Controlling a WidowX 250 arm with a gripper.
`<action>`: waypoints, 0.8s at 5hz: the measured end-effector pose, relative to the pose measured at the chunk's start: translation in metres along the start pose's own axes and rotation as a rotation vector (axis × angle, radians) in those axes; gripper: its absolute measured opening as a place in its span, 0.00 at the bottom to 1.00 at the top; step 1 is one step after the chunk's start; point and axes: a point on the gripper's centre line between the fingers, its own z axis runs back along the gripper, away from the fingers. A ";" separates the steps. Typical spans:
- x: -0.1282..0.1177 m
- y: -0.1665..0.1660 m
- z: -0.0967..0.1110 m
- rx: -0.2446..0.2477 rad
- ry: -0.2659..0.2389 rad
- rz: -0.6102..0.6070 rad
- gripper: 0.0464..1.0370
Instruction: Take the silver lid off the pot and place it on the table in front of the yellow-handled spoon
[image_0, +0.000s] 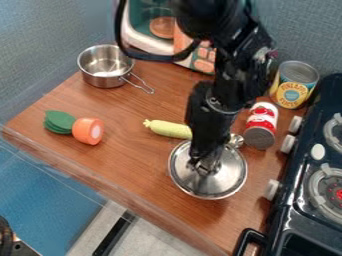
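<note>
Got a round, shiny silver metal lid (228, 181) right under the black gripper (206, 167). Can't make out the lid's covered middle, or tell the gripper's spread, wide or narrow, tbh.

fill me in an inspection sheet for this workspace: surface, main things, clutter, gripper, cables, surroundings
surface: brown wood-look top; damage, nothing seen
main things: round metal lid below the gripper, small metal piece by its upper edge
clutter: metal pot with its handle out to the right; orange vegetable piece beside green leaves; yellow spoon handle behind the lid; red-and-white can; yellow-labelled can
gripper: black gripper over the lid's middle; whether it grips the lid, cannot tell
cables: thick black cable looping beside the arm
surroundings: black stove at right, toy appliance at the back, grey wall
</note>
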 end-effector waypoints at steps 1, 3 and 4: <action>-0.002 0.004 -0.015 0.014 -0.020 -0.013 0.01; -0.007 0.004 -0.028 0.011 -0.039 -0.018 0.01; -0.007 0.007 -0.033 0.027 -0.046 -0.012 0.02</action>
